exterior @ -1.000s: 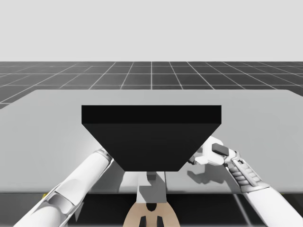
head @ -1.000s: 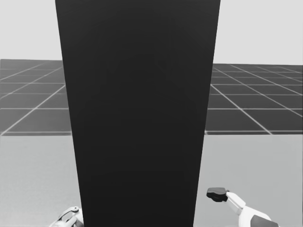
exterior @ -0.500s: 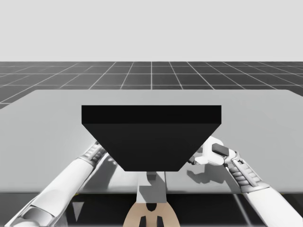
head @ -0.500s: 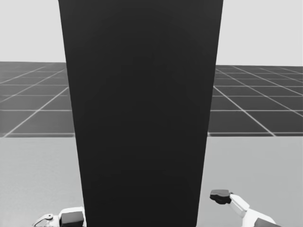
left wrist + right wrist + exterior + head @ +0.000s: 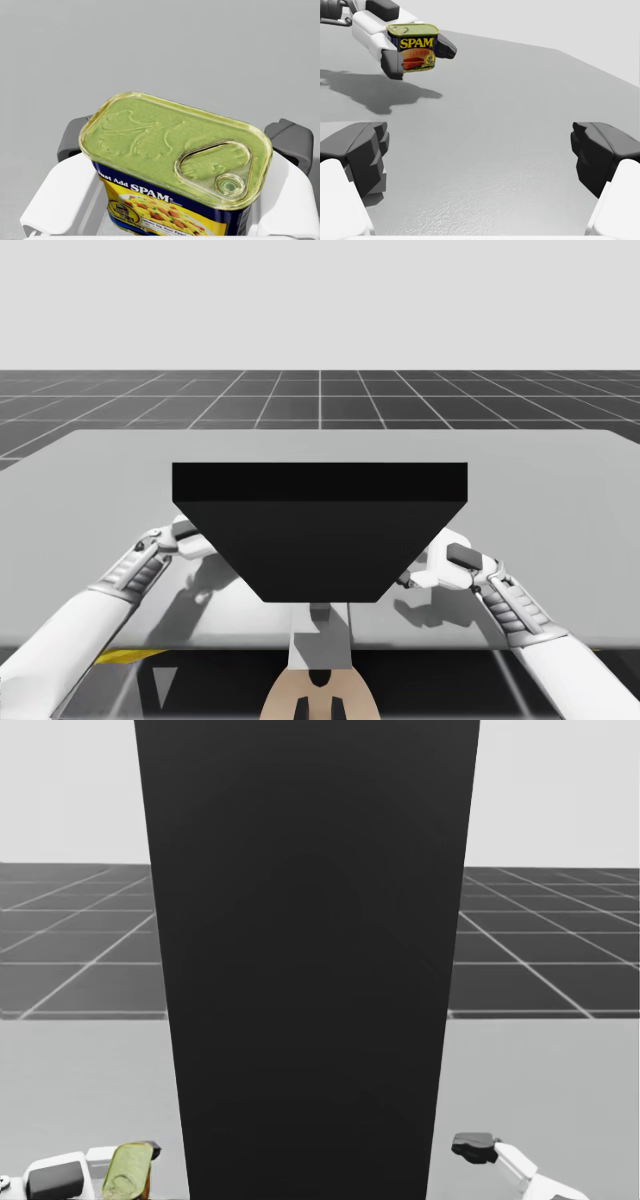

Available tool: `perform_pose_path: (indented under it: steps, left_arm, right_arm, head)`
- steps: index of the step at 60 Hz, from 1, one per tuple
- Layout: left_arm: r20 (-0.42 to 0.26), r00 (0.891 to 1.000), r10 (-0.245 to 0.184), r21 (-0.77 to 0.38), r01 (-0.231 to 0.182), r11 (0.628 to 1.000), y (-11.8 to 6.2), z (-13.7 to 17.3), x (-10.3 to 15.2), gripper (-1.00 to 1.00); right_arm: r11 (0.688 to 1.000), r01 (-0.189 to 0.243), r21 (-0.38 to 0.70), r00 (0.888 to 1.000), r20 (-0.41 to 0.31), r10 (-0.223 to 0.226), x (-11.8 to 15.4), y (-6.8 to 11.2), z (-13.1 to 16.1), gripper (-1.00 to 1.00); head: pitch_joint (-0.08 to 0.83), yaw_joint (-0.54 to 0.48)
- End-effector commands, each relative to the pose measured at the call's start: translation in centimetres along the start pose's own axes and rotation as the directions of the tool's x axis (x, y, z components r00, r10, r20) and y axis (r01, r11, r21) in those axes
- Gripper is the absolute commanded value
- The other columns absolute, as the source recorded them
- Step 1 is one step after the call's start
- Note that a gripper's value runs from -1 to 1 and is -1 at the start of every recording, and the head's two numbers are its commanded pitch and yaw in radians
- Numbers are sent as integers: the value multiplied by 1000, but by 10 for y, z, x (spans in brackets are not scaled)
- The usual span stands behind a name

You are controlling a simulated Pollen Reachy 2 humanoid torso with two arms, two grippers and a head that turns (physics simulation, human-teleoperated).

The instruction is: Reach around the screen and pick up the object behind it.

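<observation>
A tall black screen (image 5: 320,530) stands in the middle of the grey table (image 5: 100,490) and fills the centre of the head view as the same screen (image 5: 310,960). My left gripper (image 5: 182,145) is shut on a blue rectangular can (image 5: 175,165) with a yellow-green pull-tab lid, one dark pad on each side. In the right wrist view that can (image 5: 414,47) hangs above the table in my left gripper (image 5: 420,55), casting a shadow below. The can (image 5: 128,1172) shows just left of the screen. My right gripper (image 5: 482,155) is open over bare table, right of the screen (image 5: 450,562).
The screen's left edge is close beside my left gripper (image 5: 180,537). Grey tabletop stretches to both sides of the screen and beyond it. A dark grid floor lies past the table's far edge (image 5: 320,430).
My left arm has swung out to the left from behind the screen, bringing the can into sight. My head has turned slightly. The right arm has stayed put.
</observation>
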Motion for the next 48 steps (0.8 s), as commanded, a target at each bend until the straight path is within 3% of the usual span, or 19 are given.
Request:
perform_pose_path:
  steps: [1, 34, 42, 48]
  left_arm:
    - [61, 997, -56, 32, 54, 998, 20, 13, 36, 1000]
    - [96, 972, -213, 155, 196, 968, 62, 33, 129, 1000]
    - [114, 959, -258, 200, 232, 952, 71, 43, 158, 1000]
    - [155, 943, -296, 250, 252, 935, 77, 57, 189, 1000]
  right_arm:
    - [1000, -3, 8, 1000, 21, 2, 0, 0, 0, -1000]
    - [1000, -4, 5, 1000, 23, 4, 3, -1, 3, -1000]
    - [1000, 2, 8, 1000, 15, -3, 4, 0, 3, -1000]
    - [1000, 4, 9, 1000, 14, -4, 5, 1, 3, -1000]
  head:
    - [171, -22]
    - [160, -31]
    - [157, -28]
    - [157, -27]
